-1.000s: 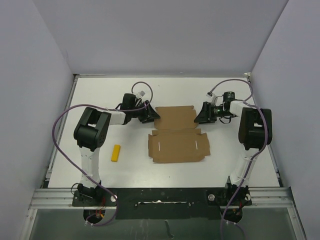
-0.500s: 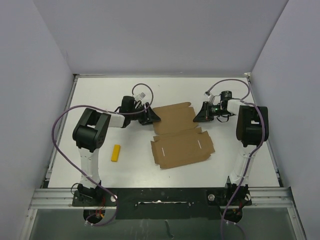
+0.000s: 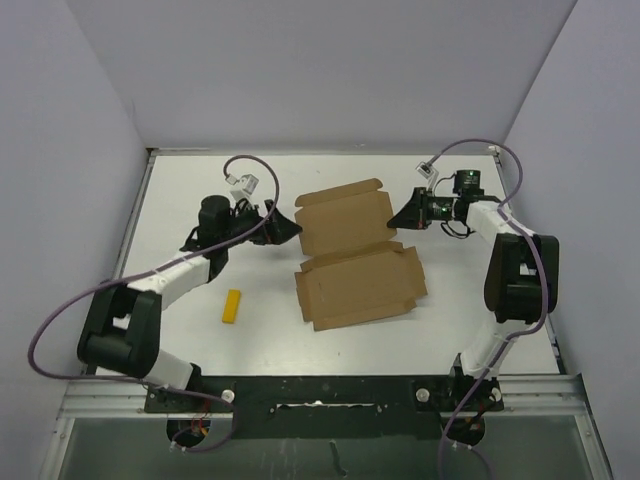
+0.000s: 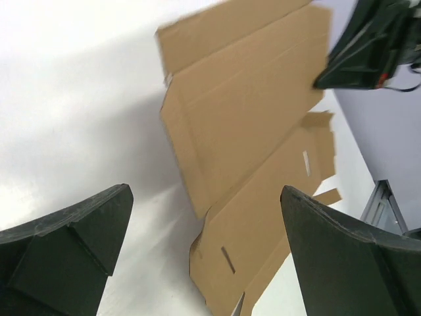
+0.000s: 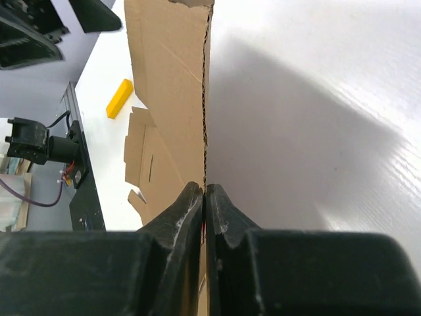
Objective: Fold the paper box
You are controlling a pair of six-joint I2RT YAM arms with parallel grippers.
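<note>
The paper box (image 3: 355, 255) lies unfolded at the middle of the table (image 3: 190, 185), its far panel pinched at 3 o'clock by the right gripper (image 3: 393, 218). The left gripper (image 3: 288, 227), at 9 o'clock, gapes empty. A one-sided pull could skew or tear it.

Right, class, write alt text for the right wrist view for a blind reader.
The right claw pinches the edge of the brown paper box, seen edge-on running up the frame over a white table. A yellow bar lies at upper left.
</note>
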